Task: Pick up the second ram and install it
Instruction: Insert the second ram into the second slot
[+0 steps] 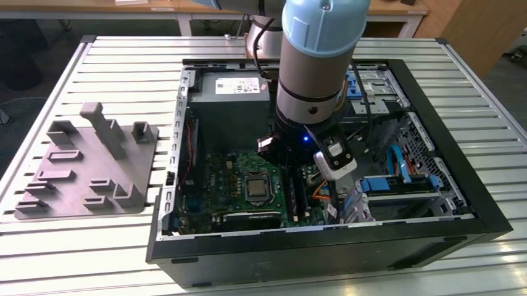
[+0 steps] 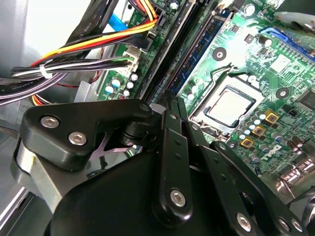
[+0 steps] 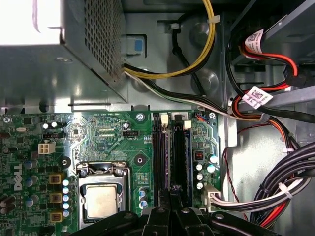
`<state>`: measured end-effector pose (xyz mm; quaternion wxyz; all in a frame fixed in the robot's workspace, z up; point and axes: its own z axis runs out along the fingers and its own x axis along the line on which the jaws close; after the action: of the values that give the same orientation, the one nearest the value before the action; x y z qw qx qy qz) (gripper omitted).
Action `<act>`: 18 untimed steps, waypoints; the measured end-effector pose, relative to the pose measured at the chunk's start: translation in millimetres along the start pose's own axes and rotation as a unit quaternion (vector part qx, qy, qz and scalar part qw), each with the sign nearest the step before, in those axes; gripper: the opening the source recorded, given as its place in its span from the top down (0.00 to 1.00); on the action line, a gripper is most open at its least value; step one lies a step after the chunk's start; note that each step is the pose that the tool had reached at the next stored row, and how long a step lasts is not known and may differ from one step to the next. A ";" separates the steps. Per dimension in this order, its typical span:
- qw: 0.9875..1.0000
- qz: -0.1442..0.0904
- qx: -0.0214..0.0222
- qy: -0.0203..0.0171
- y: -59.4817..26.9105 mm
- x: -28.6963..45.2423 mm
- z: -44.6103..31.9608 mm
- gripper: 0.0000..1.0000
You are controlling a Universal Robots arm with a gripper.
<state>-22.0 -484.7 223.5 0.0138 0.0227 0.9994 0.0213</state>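
1. Dark blue board with black chips: the second ram [image 2: 201, 46] stands on edge in the bank of black slots [image 3: 161, 157] on the green motherboard [image 3: 108, 130]. In the first wrist view its blue edge [image 3: 188, 157] lies on the side of the bank away from the CPU socket [image 3: 101, 196], toward the cables [image 3: 275, 191].
2. In the exterior view my arm [image 1: 317, 61] reaches down into the open case [image 1: 329, 250], ending over the slots at the exterior view's right of the socket.
3. My gripper [image 2: 171, 98] sits low over the slot bank in both wrist views [image 3: 173, 191]. The fingers are drawn together to a sliver. My own linkage hides whether they pinch the stick's edge or merely bear on it, so I cannot tell.
4. Handling, as I judge it: light, thin and stiff. It should not sag, but it would be brittle under twist or sideways load. The faces look smooth, so a weak pinch may slip.
5. Best hold, in my judgement: across the two flat faces at mid-length along the upper edge, clear of the contact edge. Any push should go straight down and evenly.
6. Risk noted: the cable bundle [image 2: 74, 59] and small capacitors [image 2: 120, 84] stand just beside the slots, leaving little room for drift.
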 end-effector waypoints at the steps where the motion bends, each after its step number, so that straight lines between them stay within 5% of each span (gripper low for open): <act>1: 1.000 0.000 0.000 0.000 0.0 0.0 0.4 0.89; 18: 1.000 0.000 -0.001 -0.001 0.1 0.1 -1.2 0.89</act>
<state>-22.1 -484.7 224.7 0.0145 0.0227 0.9994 0.0220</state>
